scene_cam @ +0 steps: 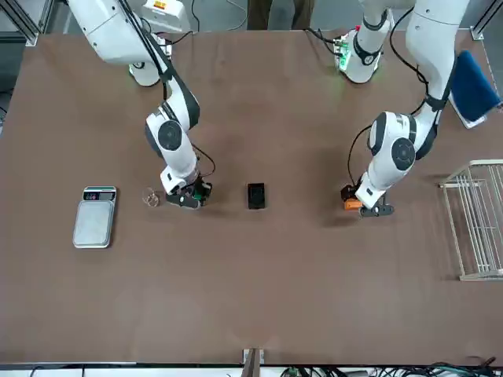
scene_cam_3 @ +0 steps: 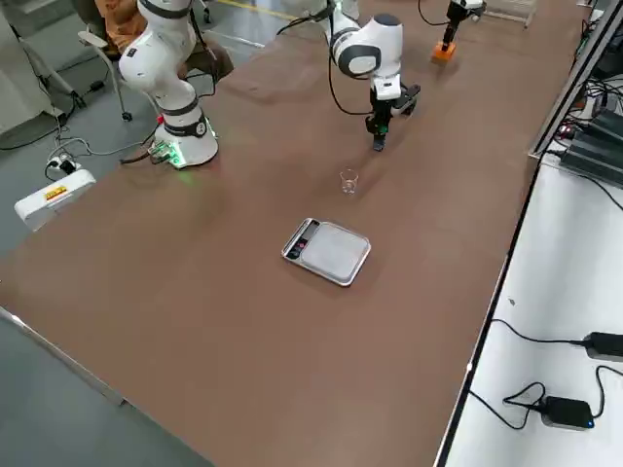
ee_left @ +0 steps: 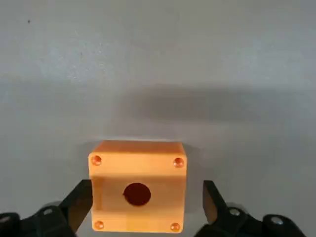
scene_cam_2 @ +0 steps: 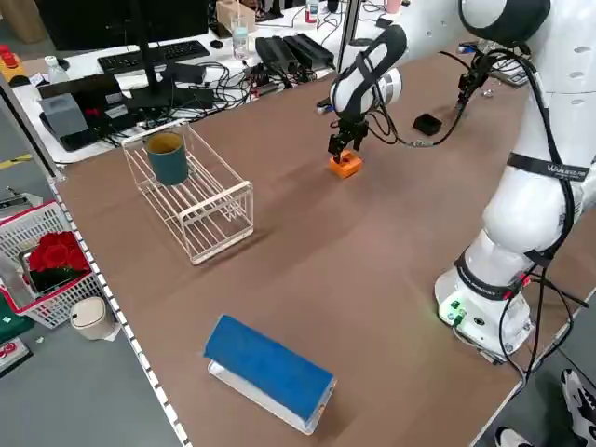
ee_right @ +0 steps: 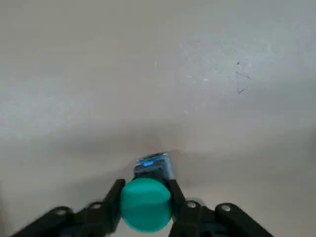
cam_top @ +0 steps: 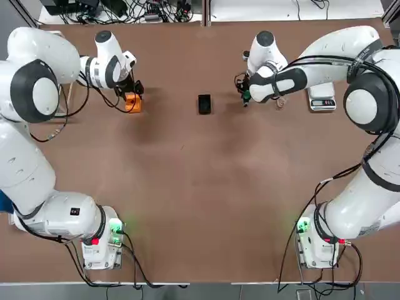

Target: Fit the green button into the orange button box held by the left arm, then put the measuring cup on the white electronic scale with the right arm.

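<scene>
Four task pieces spread across the bench

Green button point(ee_right: 145, 204) stands upright, cap up; orange button box point(ee_left: 138, 186) sits hole upward; clear measuring cup point(scene_cam_3: 348, 181) stands upright near the white electronic scale point(scene_cam_3: 327, 251), not touching it.

Brown table point(cam_top: 187, 187); cluttered desk point(scene_cam_2: 112, 74), grey floor point(scene_cam_3: 58, 126)

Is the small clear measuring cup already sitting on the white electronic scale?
No: the small clear measuring cup stands on the bare brown table, apart from the flat white electronic scale.
</scene>
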